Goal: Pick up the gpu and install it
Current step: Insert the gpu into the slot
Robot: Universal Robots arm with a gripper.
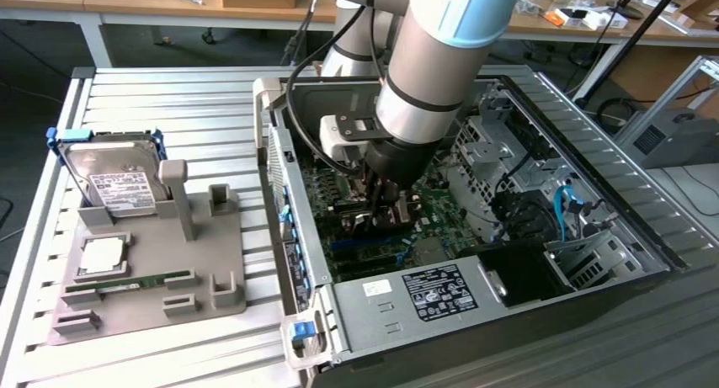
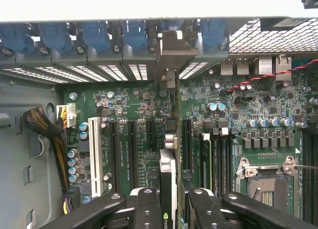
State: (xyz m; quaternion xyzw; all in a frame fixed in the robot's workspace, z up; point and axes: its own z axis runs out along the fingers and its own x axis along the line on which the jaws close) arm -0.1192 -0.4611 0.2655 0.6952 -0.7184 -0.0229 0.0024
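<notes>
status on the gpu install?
Gripper shut on gpu, card edge-on over the motherboard inside the case. Bracket up at the rear slot openings. Nothing in the way seen.

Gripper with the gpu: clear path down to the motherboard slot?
Probably yes. The gripper holds the gpu edge-on over the motherboard inside the open case; nothing visibly lies between card and slots, and its bracket sits at the rear openings.

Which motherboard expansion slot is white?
The long white slot nearest the yellow-black cable bundle; the other slots are black. The gripper holds the gpu elsewhere.
</notes>
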